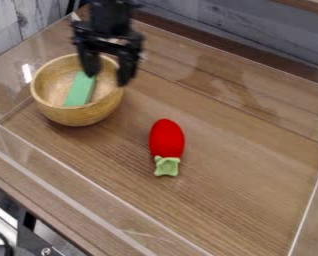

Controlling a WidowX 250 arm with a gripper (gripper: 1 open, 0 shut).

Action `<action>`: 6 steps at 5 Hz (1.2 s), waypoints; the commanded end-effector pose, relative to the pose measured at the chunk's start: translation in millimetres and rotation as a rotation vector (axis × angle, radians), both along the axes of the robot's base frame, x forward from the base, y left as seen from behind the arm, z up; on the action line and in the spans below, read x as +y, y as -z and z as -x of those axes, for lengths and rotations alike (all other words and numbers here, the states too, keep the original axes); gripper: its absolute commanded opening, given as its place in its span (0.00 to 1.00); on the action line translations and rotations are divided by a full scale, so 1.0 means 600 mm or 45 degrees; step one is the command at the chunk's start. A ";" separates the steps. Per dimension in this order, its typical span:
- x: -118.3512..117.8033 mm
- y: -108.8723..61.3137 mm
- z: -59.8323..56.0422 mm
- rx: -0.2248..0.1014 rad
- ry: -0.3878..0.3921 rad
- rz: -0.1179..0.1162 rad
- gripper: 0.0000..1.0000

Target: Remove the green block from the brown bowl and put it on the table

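Wood-grain table (pixel 242 190) with clear low walls, tan wooden bowl (pixel 68 108) at the left, green block (pixel 79 92) lying inside it, black gripper (pixel 107 67) above the bowl's right rim, fingers spread wide, grasping nothing, red toy (pixel 167 140) with a green top lying nearby on the table

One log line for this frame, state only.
phase: approach | gripper: open, above light tan wooden bowl | flat mint-green block: in bowl | red toy: on table
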State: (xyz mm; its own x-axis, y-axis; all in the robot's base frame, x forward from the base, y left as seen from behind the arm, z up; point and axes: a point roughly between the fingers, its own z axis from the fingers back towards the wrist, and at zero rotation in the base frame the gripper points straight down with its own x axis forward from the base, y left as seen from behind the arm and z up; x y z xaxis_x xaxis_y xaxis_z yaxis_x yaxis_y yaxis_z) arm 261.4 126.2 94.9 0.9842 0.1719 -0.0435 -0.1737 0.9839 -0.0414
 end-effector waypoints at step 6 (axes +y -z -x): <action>0.069 -0.017 -0.081 -0.083 -0.278 -0.048 1.00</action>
State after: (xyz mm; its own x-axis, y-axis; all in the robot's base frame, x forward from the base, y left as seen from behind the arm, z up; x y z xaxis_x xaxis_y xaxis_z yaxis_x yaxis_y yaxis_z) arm 306.1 166.6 91.5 0.9250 0.3798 -0.0144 -0.3801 0.9244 -0.0324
